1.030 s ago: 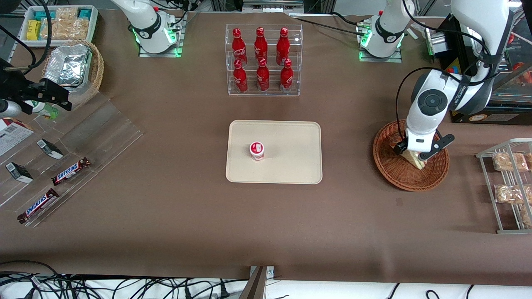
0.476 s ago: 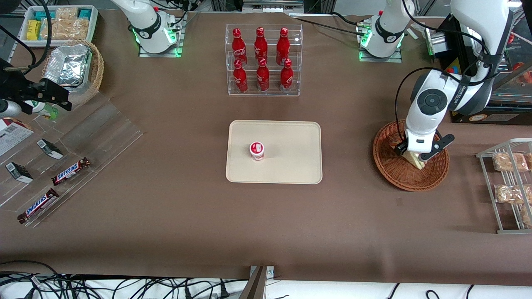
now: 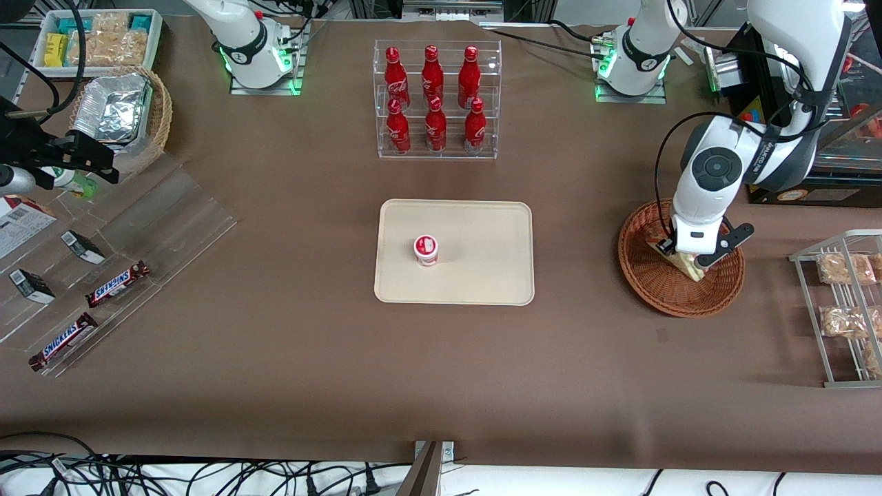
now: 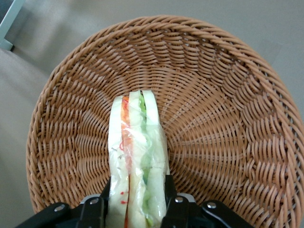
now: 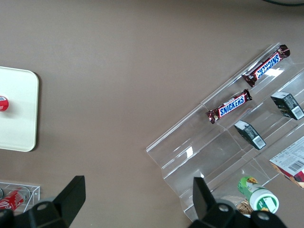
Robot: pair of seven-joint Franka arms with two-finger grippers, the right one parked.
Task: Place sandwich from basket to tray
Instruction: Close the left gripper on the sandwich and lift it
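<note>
Brown tabletop w/ cables along the near edge. Toward parked arm's end, nearest the camera: clear acrylic rack w/ two Snickers bars and small dark boxes. Toward working arm's end, about as near: wire rack w/ bagged tan snacks.

Mid-table: cream tray, flat, w/ small red-and-white lidded cup standing upright on it. No sandwich on tray yet.

Toward working arm's end from the tray, well apart from it: reddish-brown wicker basket. Gripper down inside basket, fingers closed onto the sandwich, one pad pressing each bread face. Sandwich standing on edge, layers (pale bread, red, green filling) showing through clear wrap, narrow tip pointing toward basket centre. Cannot tell whether its lower edge touches the weave or sits just above it.

Farther back, centre: clear tiered stand w/ six red cola bottles in two rows. Farthest, toward parked arm's end: tan basket w/ foil containers, then white bin of snacks.
</note>
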